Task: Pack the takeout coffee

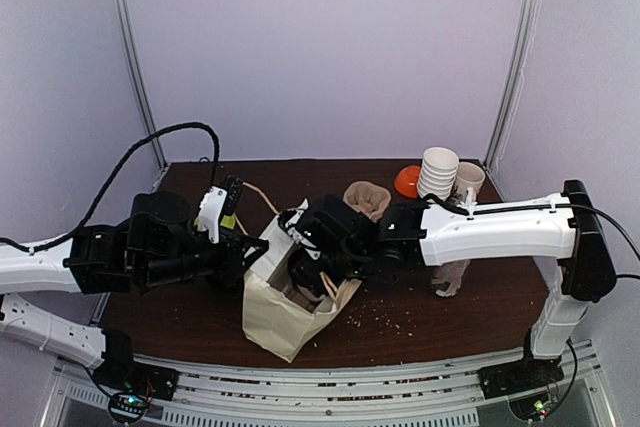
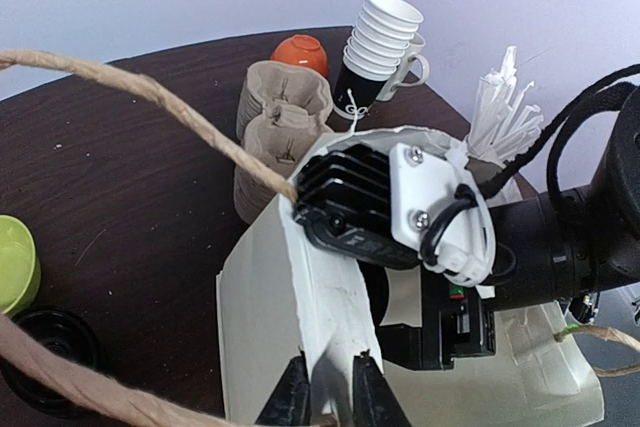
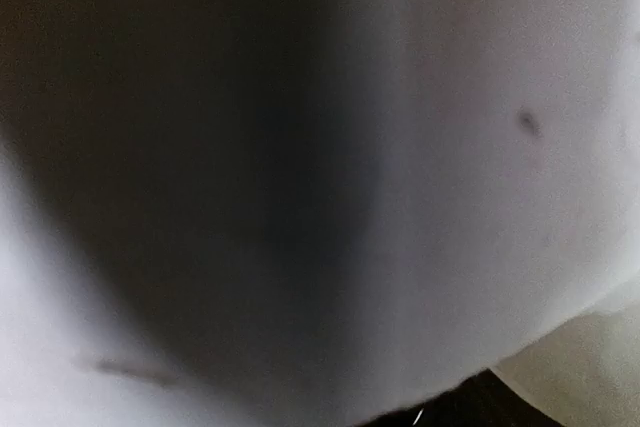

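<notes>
Your left jaws are clamped on the rim of the paper bag (image 1: pixel 275 317), on its 9 o'clock side in the top view, with the paper edge pinched between the fingers (image 2: pixel 290 402). Your right jaws are sunk into the bag's mouth from 3 o'clock. You cannot tell how they stand, because that wrist view shows only a blurred white face. The takeout coffee shows only in part, dark and round at the right jaws in the top view. It is down in the bag's mouth with the right jaws, and the white blur could be the bag's wall. Grip the rim firmly and draw it gently toward 9 o'clock so the mouth gapes. Lower the cup upright, release only once it rests through the bag on the surface (image 1: pixel 450 317), then lift straight out, clear of the twine handle (image 2: pixel 150 92).
</notes>
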